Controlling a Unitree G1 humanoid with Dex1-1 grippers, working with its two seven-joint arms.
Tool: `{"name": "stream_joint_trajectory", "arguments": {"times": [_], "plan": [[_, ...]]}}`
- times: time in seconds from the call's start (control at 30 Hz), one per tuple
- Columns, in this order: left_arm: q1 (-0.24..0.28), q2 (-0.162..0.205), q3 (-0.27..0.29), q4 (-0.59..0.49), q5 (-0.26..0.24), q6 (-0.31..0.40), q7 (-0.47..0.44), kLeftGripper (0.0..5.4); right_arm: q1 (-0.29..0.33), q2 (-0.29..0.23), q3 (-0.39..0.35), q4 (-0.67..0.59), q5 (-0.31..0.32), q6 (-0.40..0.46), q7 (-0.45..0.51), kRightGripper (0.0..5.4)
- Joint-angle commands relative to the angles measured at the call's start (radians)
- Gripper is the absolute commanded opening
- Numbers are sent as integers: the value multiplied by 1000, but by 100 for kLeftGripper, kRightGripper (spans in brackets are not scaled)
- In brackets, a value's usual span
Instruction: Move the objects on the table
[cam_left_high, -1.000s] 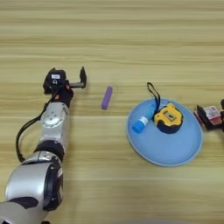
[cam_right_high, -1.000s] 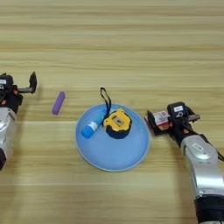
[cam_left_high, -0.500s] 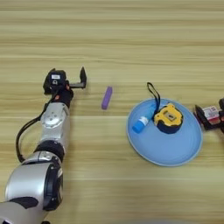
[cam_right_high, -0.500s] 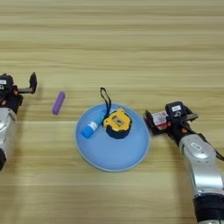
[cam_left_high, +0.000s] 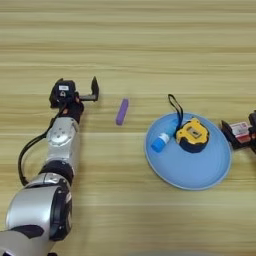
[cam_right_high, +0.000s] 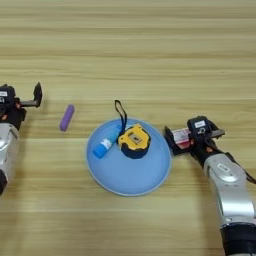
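While the right gripper (cam_right_high: 181, 138) is open around the red-and-white box (cam_right_high: 181, 135) just beside the plate (cam_right_high: 150, 175), probably to carry it, the tape measure (cam_right_high: 132, 141) lies on the plate. The left gripper (cam_left_high: 77, 90) waits spread near the purple bar (cam_left_high: 122, 111).

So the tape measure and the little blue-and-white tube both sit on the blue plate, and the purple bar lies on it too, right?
Not quite. The tape measure and tube do sit on the plate, but the purple bar lies on the bare table, left of the plate and apart from it. The right eye view shows this.
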Motion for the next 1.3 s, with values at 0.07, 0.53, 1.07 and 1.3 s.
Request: {"name": "stream_joint_trajectory", "arguments": {"times": [0.07,0.53,1.07,1.3], "plan": [[-23,11,-1,6,8,-5,5,540,10,-6,14,-12,-7,14,9,537],[-22,12,-1,6,8,-5,7,540,22,-15,35,-6,-18,28,21,537],[-22,14,-2,6,8,-4,8,540,56,-10,38,-54,-8,58,39,537],[-22,15,-1,7,8,-4,7,540,34,-12,26,5,-3,51,38,537]]}}
